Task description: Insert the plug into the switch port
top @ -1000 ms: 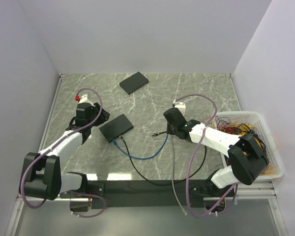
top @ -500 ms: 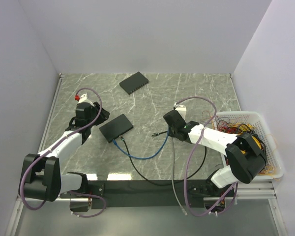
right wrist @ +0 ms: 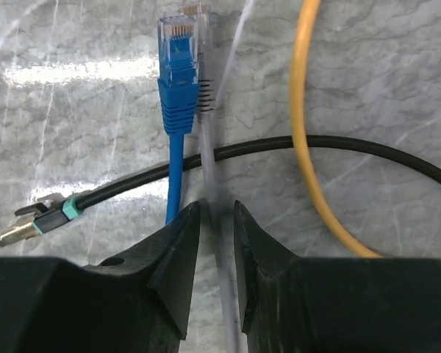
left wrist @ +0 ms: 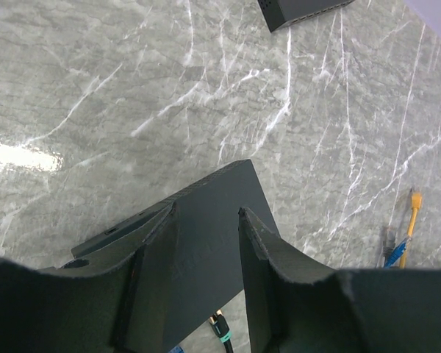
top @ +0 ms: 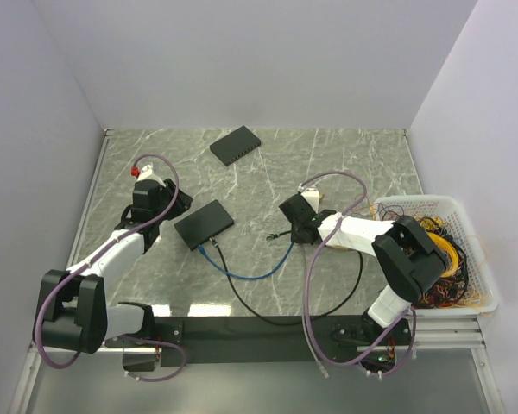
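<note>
The thin orange-yellow cable [right wrist: 300,132] runs past the right of my right gripper [right wrist: 217,204]; its plug is out of that view. A small yellow cable end [left wrist: 414,200] shows far right in the left wrist view. The oblong dark-grey switch [top: 235,145] lies at the back, its ports facing towards me; it also shows in the left wrist view [left wrist: 301,10]. My right gripper [top: 287,226] is closing on a pale grey cable [right wrist: 207,140], beside the blue cable's tip [right wrist: 178,44]. My left gripper [left wrist: 206,209] is open over the flat black slab [left wrist: 206,243].
The black slab [top: 204,224] has blue and black cables plugged into its near edge. A black cable with a metal tip [right wrist: 29,219] crosses under the grey one. A white basket [top: 488,285] of tangled cables stands at the right edge.
My right gripper has moved down and turned, with the forearm swinging in behind it. The left arm has not moved.
</note>
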Robot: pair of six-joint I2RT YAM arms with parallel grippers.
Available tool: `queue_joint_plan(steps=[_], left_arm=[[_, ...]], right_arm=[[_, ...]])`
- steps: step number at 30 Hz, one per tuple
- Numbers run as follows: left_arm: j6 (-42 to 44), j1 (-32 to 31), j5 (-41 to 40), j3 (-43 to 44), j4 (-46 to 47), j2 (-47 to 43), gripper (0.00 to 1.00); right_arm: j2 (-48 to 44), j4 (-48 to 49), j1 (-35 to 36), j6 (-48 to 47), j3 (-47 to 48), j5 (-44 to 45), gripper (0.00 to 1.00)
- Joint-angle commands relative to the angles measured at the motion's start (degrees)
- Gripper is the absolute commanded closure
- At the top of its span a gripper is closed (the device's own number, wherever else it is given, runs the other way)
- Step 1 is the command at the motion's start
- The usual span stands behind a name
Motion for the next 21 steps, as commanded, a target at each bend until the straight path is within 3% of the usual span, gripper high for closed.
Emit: queue_joint_plan(steps=[1, 9, 18, 21], left_arm=[[0.6, 0.0, -1.1, -0.1, 1.2, -0.7, 0.56], [-0.5, 0.1, -0.2, 0.1, 1.5, -0.8, 0.56], [-3.1, -0.7, 0.7, 3.1, 0.2, -5.0, 0.54], [-2.8, -2.2, 1.1, 2.9, 1.1, -7.3, 0.54]], right_arm=[[1.9, 1.0, 0.2, 1.4, 2.3, 0.8, 0.69], [1.0, 1.0, -0.7, 2.9, 1.2, 1.2, 0.97], [-14.6, -1.8, 1.8, -7.1, 4.5, 3.6, 1.00], [-20.4, 1.4, 5.3, -12.5, 3.9, -1.4, 1.00]])
